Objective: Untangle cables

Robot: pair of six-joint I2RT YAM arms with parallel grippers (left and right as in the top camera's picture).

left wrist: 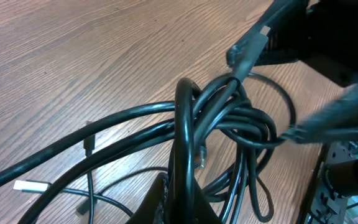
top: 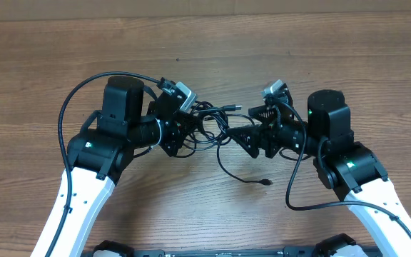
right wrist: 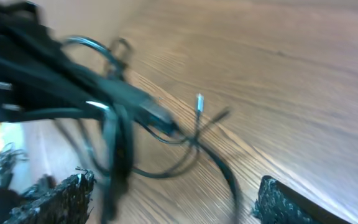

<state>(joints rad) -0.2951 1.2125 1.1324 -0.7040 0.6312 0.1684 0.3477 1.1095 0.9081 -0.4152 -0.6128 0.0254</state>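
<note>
The cables are thin black cords knotted in a bundle between my two grippers at the table's middle. My left gripper is shut on a strand of the cables, which rises from between its jaws into the coiled knot. My right gripper reaches into the bundle from the right. In the right wrist view its jaws stand wide open, with blurred strands of the cables passing between the fingers. One loose cord trails toward me and ends in a small plug.
Another plug end sticks out at the back of the bundle. A silver-tipped end stands up beyond the right fingers. The thicker black arm wires loop beside each arm. Bare wooden table lies beyond.
</note>
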